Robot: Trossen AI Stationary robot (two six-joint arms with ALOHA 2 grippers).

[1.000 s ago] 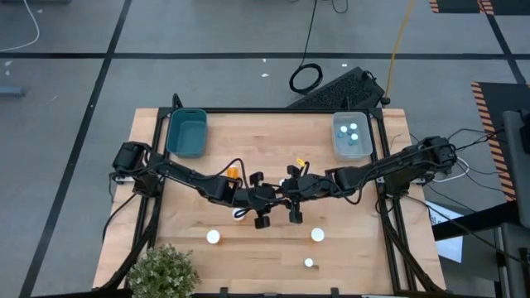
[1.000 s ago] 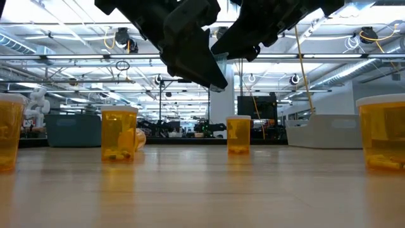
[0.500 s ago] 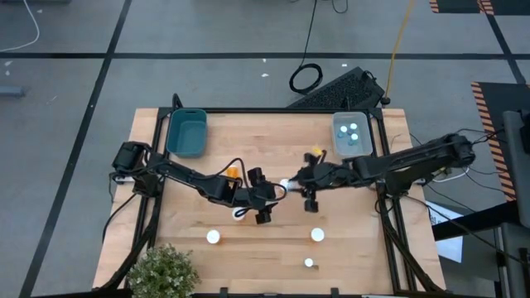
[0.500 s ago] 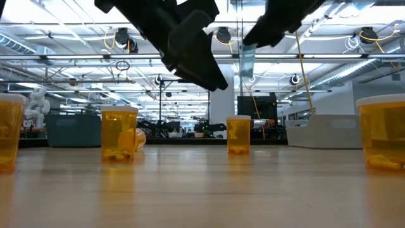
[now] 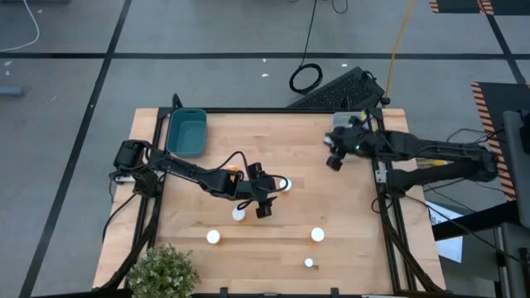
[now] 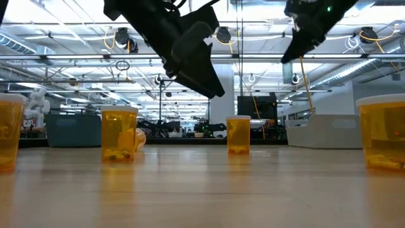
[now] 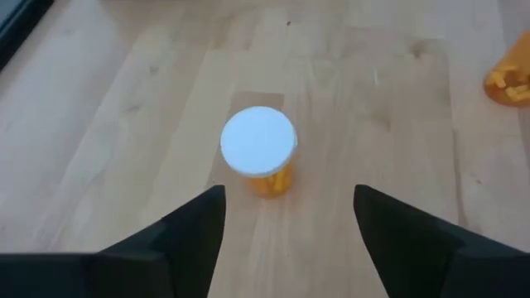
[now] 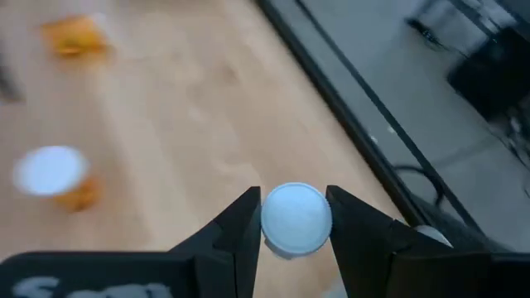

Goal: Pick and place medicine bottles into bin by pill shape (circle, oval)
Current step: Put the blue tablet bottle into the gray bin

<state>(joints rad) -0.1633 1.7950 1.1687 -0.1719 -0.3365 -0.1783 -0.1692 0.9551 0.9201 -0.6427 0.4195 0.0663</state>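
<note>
Sorting is midway: the right tool (image 8: 294,236) grips a bottle (image 8: 296,218) near the clear bin (image 5: 341,122), the left tool (image 7: 288,217) hangs open above another (image 7: 259,145), and several bottles wait on the worktop (image 5: 348,215).

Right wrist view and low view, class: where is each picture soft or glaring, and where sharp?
Right wrist view: the capped bottle between the jaws is sharp, while the orange bottles behind are smeared. Low view: bright ceiling lights leave both arms as dark silhouettes, and the orange bottles on the table glow.
</note>
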